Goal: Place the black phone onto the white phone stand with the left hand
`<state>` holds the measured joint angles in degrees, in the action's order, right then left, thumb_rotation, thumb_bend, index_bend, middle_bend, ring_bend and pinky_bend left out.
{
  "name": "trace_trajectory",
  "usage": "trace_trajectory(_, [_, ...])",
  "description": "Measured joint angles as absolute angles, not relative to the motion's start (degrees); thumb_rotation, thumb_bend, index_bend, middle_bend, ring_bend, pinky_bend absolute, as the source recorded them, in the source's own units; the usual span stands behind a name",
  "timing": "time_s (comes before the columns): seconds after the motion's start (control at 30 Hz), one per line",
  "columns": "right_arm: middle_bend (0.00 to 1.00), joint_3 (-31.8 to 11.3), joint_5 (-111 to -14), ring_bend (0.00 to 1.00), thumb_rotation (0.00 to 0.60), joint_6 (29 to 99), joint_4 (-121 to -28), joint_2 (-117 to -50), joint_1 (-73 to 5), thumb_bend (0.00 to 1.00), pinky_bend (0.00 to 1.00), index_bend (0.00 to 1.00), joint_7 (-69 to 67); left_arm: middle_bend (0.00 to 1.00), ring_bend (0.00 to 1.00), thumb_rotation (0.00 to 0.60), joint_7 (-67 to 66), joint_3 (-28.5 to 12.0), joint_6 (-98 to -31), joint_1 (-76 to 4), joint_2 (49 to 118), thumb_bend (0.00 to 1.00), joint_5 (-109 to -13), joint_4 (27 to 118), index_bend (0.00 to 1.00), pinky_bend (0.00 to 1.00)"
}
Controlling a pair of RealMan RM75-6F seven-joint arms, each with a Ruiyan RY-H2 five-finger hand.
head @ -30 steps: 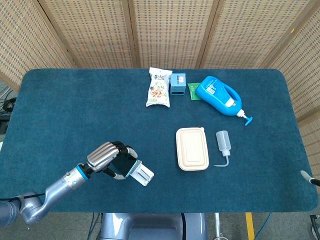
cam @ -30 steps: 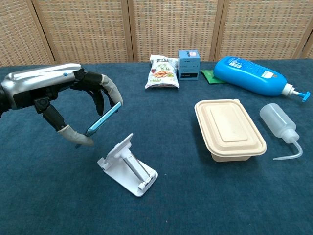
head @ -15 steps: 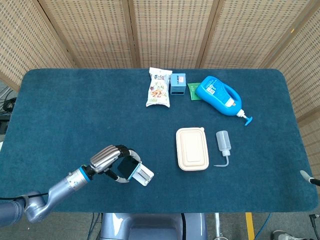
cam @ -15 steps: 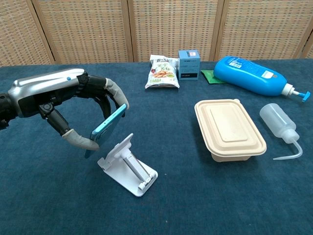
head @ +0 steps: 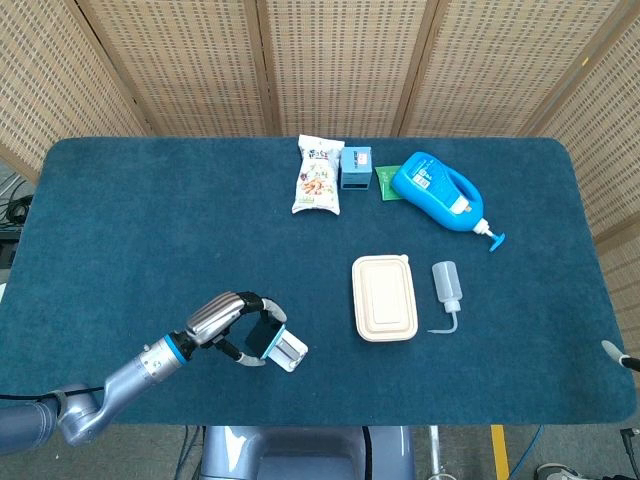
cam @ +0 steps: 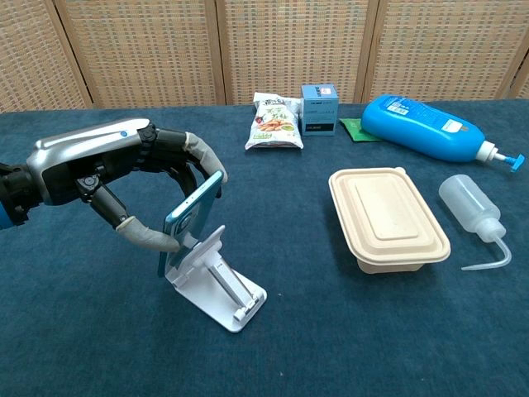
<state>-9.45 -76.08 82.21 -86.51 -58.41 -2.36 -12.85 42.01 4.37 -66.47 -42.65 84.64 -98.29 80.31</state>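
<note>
My left hand (cam: 124,178) (head: 225,320) holds the black phone (cam: 192,222) (head: 262,334) by its edges, thumb below and fingers on the top edge. The phone has a light blue case and stands tilted, its lower end against the front of the white phone stand's rest. The stand sits on the blue cloth near the front left of the table, its ledge pointing toward the left. Only a small tip at the right edge of the head view (head: 615,353) may belong to my right arm; the hand itself does not show.
A beige lidded box (cam: 387,217) lies right of the stand, a clear squeeze bottle (cam: 471,211) beyond it. At the back stand a snack bag (cam: 274,121), a small blue box (cam: 320,109) and a large blue detergent bottle (cam: 434,126).
My left hand has carried the phone to the right and down, from above and left of the stand to the stand's back rest. The phone has turned more upright.
</note>
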Motion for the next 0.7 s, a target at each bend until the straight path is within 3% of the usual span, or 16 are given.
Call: trace_trajectory(0.7, [0.0,-9.53,-75.82,0.0,0.6,82.09,-86.4,-58.44,-2.37,0.0,0.0,0.0,-12.77,0.43,0.42,0.6,51.62,5.92,-69.4,-42.28,88.41,0.0,-100.78,71.05,0.43,0.32])
